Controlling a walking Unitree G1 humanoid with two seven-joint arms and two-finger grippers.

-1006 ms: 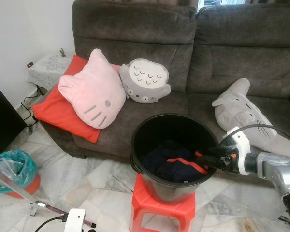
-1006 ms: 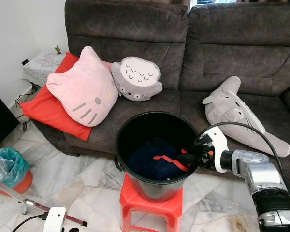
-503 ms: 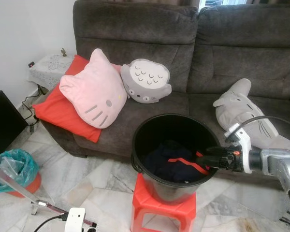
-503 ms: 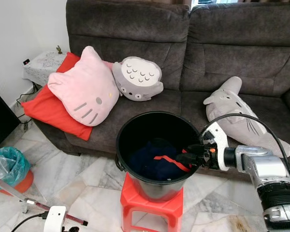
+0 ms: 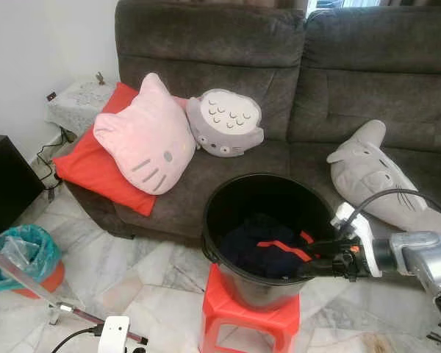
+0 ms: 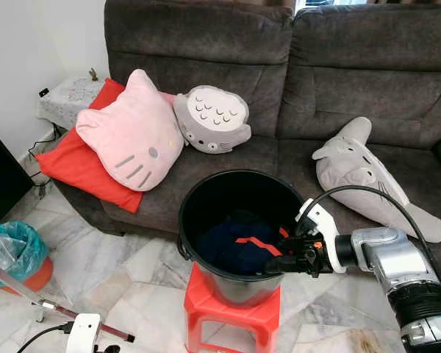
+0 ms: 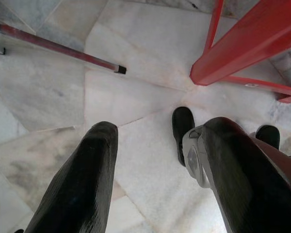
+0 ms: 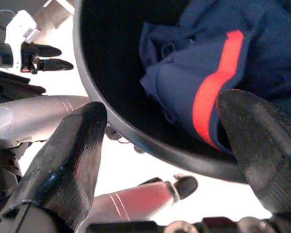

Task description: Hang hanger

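A black bucket [image 5: 228, 190] stands on a red plastic stool [image 5: 250, 325] in front of the sofa. Inside it lies a navy garment [image 5: 259, 246] with an orange stripe [image 8: 211, 90]. My right gripper [image 5: 309, 266] reaches in from the right at the bucket's near rim and is open. In the right wrist view its two fingers straddle the rim [image 8: 136, 141], one outside the wall and one over the garment. My left gripper [image 7: 160, 127] hangs open over the marble floor beside a stool leg [image 7: 242, 48]. I see no hanger.
A dark grey sofa [image 5: 353, 95] holds a pink cat cushion [image 5: 147, 136], a red cushion [image 5: 95, 170], a grey owl cushion [image 5: 224, 123] and a grey plush [image 5: 375, 173]. At the lower left are a metal bar [image 5: 29, 294], a teal-lined bin [image 5: 18, 254] and a black cabinet [image 5: 4, 184].
My right gripper has moved a little along the bucket's rim, at about the same height. The camera has shifted slightly.
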